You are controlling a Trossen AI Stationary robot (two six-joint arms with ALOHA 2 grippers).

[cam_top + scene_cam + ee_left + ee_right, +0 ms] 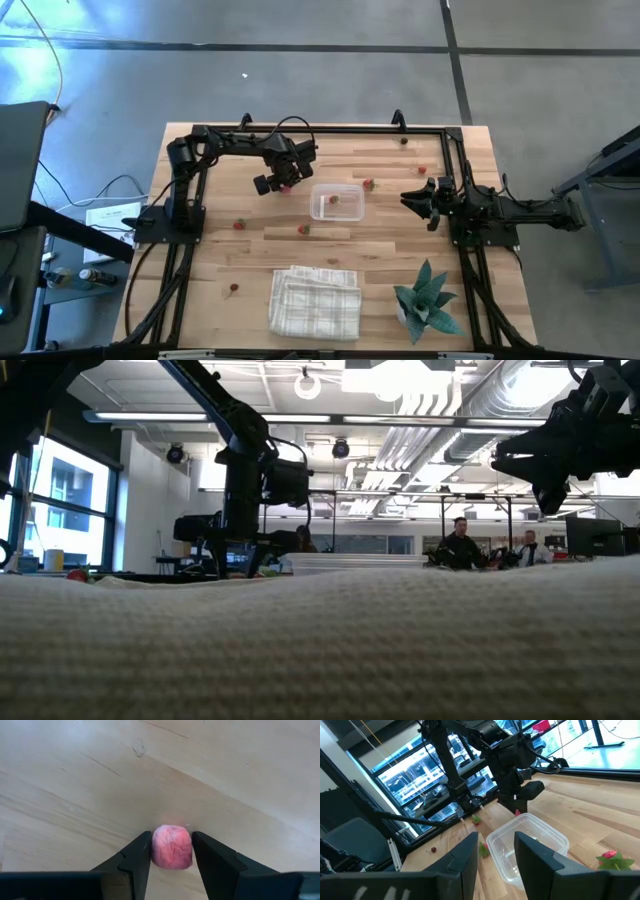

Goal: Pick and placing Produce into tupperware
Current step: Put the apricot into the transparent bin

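My left gripper points down at the table just left of the clear tupperware, shut on one pink-red produce piece. The tupperware stands on the wood with a red piece inside it. Other small red and dark pieces lie loose on the table, such as one past its far right corner and one near its front. My right gripper hovers open to the right of the tupperware, touching nothing. My left gripper pinches the pink-red piece by its two opposite sides between the inner faces of its fingers, near their free ends. The fingers come from above, pointing down. Whether the piece is clear of the wood, I cannot tell.
A white checked folded cloth lies at the near edge and fills the low view's foreground. A green leafy plant sits at the near right. A black frame borders the work area. People sit in the room beyond.
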